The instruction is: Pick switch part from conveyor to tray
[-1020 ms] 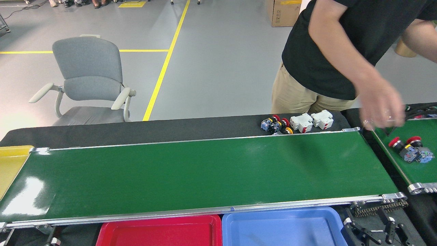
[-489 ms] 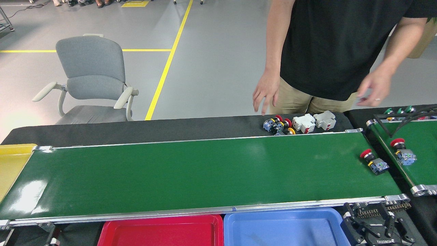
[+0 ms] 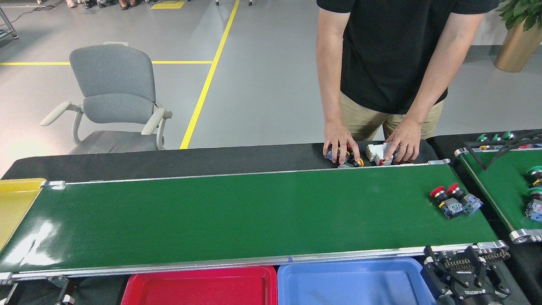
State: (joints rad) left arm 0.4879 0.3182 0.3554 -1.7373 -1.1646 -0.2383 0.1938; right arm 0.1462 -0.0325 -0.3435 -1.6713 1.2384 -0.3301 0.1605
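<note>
Two switch parts with red mushroom buttons lie side by side at the right end of the long green conveyor (image 3: 237, 216), one (image 3: 443, 201) a little left of the other (image 3: 463, 198). My right gripper (image 3: 463, 274) shows at the bottom right corner, below the conveyor's near rail and just right of the blue tray (image 3: 351, 283). Its dark fingers stand apart with nothing between them. It is well short of the switch parts. A red tray (image 3: 199, 288) sits left of the blue one. My left gripper shows at the bottom left corner.
A person stands behind the belt with one hand (image 3: 340, 146) on several loose switch parts and the other hand (image 3: 401, 143) on white breakers. A shorter angled green belt (image 3: 504, 186) at right carries green-button parts. A yellow tray (image 3: 12, 203) is at left, and a grey chair (image 3: 112, 97) stands behind.
A second red-button part has joined the first on the conveyor's right end, and both sit further left. The person's hands came down onto the parts behind the belt. My right gripper shifted slightly.
</note>
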